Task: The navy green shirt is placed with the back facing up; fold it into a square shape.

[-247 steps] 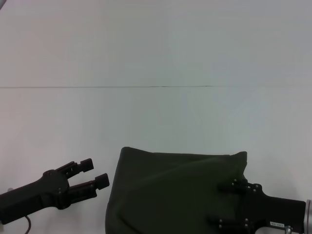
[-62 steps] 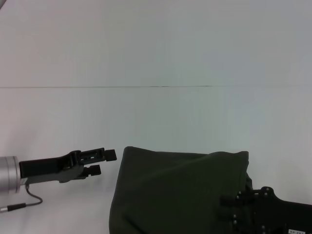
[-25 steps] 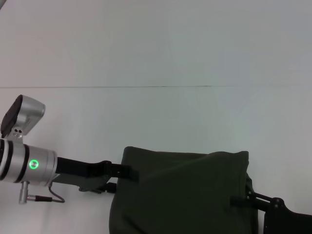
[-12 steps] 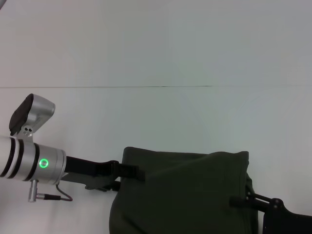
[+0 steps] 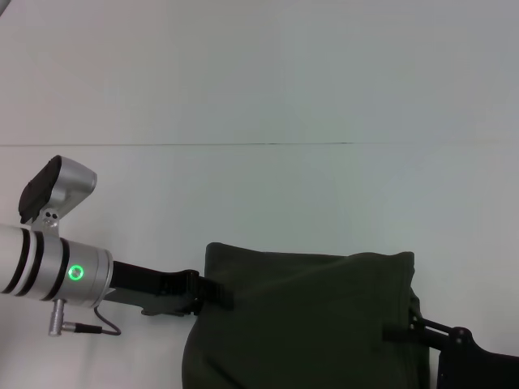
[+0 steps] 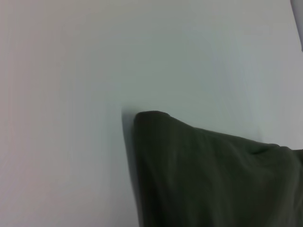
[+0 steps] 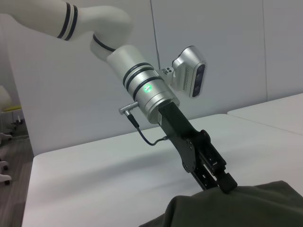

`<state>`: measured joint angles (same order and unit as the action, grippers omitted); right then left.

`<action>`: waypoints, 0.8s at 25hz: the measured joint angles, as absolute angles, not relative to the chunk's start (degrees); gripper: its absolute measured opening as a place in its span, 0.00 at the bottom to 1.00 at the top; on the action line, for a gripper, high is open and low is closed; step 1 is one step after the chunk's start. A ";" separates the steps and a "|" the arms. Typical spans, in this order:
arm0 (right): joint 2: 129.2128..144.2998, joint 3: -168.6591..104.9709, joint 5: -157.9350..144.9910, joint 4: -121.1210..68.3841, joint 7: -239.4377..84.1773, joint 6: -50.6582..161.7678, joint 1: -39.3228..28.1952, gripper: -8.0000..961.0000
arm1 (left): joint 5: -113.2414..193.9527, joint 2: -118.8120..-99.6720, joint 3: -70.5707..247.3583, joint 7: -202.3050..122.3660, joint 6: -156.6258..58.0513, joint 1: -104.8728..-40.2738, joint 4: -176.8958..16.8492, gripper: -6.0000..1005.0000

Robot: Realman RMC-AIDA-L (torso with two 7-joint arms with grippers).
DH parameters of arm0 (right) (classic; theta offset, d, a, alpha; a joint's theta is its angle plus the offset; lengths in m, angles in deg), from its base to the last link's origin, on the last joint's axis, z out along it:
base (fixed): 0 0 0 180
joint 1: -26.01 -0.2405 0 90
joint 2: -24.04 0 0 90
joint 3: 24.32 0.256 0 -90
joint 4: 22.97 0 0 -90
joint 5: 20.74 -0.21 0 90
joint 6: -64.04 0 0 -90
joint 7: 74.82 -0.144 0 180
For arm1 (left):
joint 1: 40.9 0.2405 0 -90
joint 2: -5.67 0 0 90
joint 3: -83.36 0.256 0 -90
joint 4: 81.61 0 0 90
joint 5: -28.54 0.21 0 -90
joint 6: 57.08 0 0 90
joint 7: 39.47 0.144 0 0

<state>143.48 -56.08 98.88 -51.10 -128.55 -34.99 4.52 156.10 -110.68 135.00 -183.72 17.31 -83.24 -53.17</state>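
The navy green shirt lies as a folded dark olive block at the table's near edge, plain side up. It also fills the lower part of the left wrist view. My left gripper reaches in from the left and is still open at the shirt's left edge, one finger lying on top of the cloth. The right wrist view shows that gripper pressed down at the rim of the shirt. My right gripper sits low at the shirt's right edge, mostly cut off by the picture's border.
The white table stretches far beyond the shirt, with a thin seam running across it. A grey cable hangs under the left wrist. A wall and a chair stand past the table in the right wrist view.
Over the last seconds my left arm came in from the left to the shirt's left edge and settled on it. My right gripper drew back to the right edge. The last half second shows almost no motion.
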 joint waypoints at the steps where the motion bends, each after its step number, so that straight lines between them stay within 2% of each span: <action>1: 143.48 -56.06 98.88 -51.10 -128.57 -34.95 4.51 0.98 | 156.11 -110.67 135.08 -183.71 17.28 -83.26 -53.16 0.77; 10: 143.57 -55.95 98.78 -51.10 -128.68 -34.76 4.16 0.98 | 156.15 -110.81 135.25 -183.18 16.84 -83.37 -53.16 0.41; 12: 143.57 -55.95 98.74 -51.10 -128.73 -34.75 4.07 0.98 | 156.16 -110.81 134.95 -182.75 16.63 -83.41 -53.52 0.20; 18: 143.58 -55.95 98.60 -51.10 -128.76 -34.77 4.01 0.98 | 155.99 -110.78 134.85 -181.82 16.50 -83.47 -53.54 0.05; 20: 143.57 -55.96 98.53 -51.14 -128.80 -34.80 3.97 0.98 | 156.12 -110.79 134.85 -181.36 16.22 -83.48 -53.58 0.05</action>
